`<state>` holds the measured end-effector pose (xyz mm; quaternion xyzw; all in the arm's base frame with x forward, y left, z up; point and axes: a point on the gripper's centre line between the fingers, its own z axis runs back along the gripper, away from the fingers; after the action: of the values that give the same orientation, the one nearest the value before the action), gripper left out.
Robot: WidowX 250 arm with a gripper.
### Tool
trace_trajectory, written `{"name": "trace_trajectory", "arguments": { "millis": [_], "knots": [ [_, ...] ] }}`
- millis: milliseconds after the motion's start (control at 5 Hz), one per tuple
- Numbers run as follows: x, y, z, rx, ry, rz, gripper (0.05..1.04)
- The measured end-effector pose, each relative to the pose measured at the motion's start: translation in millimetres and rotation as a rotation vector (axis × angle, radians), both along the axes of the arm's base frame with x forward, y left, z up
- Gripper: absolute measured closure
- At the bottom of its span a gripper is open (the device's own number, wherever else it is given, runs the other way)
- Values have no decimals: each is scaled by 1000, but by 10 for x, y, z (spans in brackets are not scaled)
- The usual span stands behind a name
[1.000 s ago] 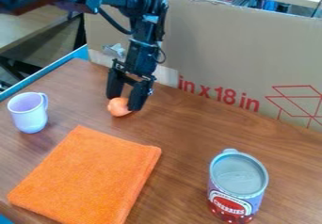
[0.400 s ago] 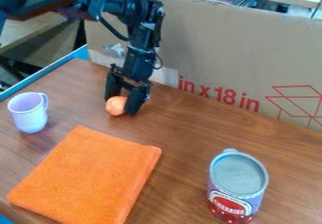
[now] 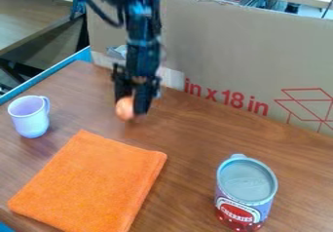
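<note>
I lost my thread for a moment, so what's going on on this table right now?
The robot's hand is low over the far part of the table, with a ball between its fingers. I can't tell whether the ball is clear of the surface. The cloth lies flat nearer the camera, the cup stands upright at the view's left, and the can stands at the lower right, both apart from the hand.

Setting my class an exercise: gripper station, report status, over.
Black two-finger gripper: closed on small round orange object. Obstructions: none touching; folded orange cloth, pale lilac mug, red-and-purple can with grey lid all apart from it.
</note>
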<state>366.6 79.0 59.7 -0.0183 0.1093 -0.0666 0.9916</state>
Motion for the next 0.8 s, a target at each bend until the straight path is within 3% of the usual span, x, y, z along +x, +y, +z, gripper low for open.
{"name": "trace_trajectory", "arguments": {
  "millis": [200,400,600,800],
  "knots": [
    [-193,32,593,19,-170,56,434],
    [-613,145,577,137,-95,165,434],
    [-1037,201,464,156,-47,197,434],
    [-1410,446,447,157,-36,278,434]
  ]
}}
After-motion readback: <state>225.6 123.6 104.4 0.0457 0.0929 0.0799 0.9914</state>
